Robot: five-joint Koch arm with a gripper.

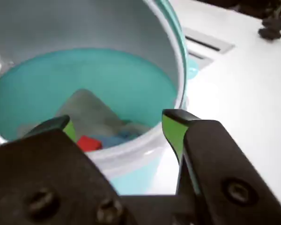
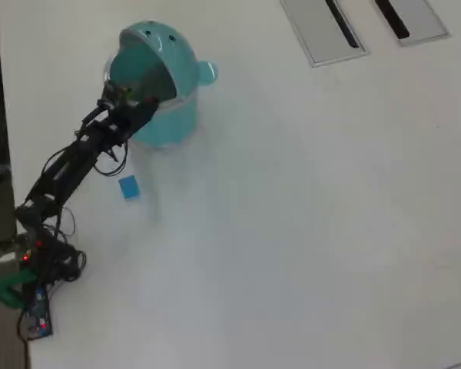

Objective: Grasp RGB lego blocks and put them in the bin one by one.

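Teal glossy plastic, the round bin point(image 2: 165, 123) sits at eleven o'clock on the smooth white table point(image 2: 307, 215), domed lid tipped back. The jaws hang spread and empty over its rim. Inside lies a red block point(image 1: 89, 142); a blue block point(image 2: 128, 187) rests outside.

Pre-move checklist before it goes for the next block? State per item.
1. Gripper open and empty: ok, jaws apart over the bin, nothing between them.
2. Bin lid open: ok, the lid is tipped back in the overhead view.
3. Red block in the bin: ok, it lies on the bin floor in the wrist view.
4. Blue block still to fetch: ok, it sits on the table beside the arm, apart from the bin.
5. Yellow-green block located: cannot tell, no view clearly shows it.
6. Something bluish beside the red block: cannot tell what it is, too blurred.
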